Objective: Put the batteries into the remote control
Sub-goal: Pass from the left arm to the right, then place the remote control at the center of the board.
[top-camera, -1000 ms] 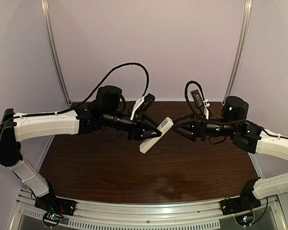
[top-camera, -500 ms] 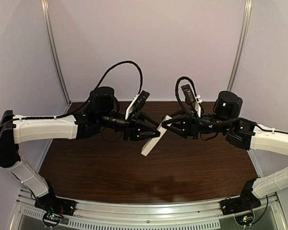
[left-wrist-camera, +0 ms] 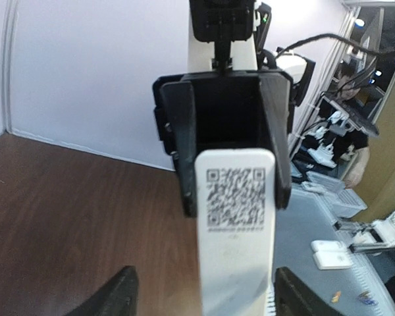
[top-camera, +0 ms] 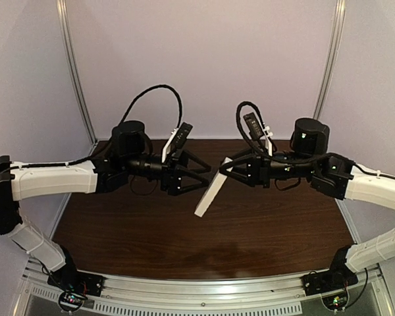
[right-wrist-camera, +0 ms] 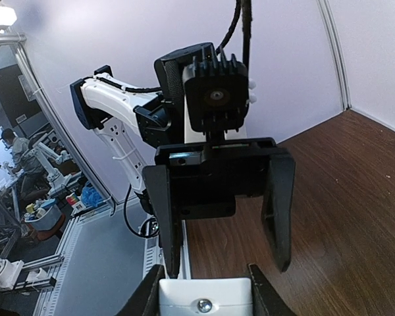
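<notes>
Above middle of tabletop (top-camera: 151,230), clear of wood: remote control (top-camera: 209,191) in air, long axis slanting from upper end at right gripper (top-camera: 225,168) down toward near-left corner. Right gripper clamped on that upper end. Left gripper (top-camera: 212,176) spread wide, fingers flanking remote's middle, apparently not touching. Batteries nowhere visible. Judged: right arm nearer, sole carrier.

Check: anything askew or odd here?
Remote hangs tilted in mid-air, pinched only at its upper end by the right end effector; left end effector stands open around it. No batteries visible.
</notes>
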`<state>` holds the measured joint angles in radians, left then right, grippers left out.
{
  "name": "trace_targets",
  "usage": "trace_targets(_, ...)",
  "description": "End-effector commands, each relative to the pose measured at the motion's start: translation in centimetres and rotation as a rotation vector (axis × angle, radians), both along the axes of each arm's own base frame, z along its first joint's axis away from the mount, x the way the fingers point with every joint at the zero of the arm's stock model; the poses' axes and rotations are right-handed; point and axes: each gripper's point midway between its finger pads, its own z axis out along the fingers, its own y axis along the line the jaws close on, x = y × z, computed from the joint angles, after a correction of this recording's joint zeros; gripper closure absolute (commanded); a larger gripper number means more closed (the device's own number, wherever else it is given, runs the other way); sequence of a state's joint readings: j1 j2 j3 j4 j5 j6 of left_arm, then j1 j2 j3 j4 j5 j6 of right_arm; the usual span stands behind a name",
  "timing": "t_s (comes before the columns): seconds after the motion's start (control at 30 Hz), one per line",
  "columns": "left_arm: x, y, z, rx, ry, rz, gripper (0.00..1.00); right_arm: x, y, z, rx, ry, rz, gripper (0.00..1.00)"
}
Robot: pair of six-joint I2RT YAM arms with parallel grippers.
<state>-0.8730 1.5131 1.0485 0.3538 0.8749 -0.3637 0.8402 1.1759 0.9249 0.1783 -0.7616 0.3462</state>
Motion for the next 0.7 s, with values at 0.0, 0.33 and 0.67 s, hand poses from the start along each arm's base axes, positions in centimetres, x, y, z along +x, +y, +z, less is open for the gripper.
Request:
trace_targets(0.0, 3.5, 3.3, 0.1, 0.018, -0.023, 0.197, 0.05, 1.7, -0.3, -1.2, -0.154, 0.056, -0.101, 0.97)
trace_targets(0.33, 8.7, 9.3, -3.6, 0.216, -0.005, 0.610, 0.02, 5.8, -2.4, -11.3, -0.661, 0.225, -0.311, 1.00)
trace_targets(0.67, 10.2, 11.4, -6.7, 0.310, 0.036, 0.732, 0.03, 7.6, -3.9, -18.3, -1.021, 0.293, -0.362, 1.00)
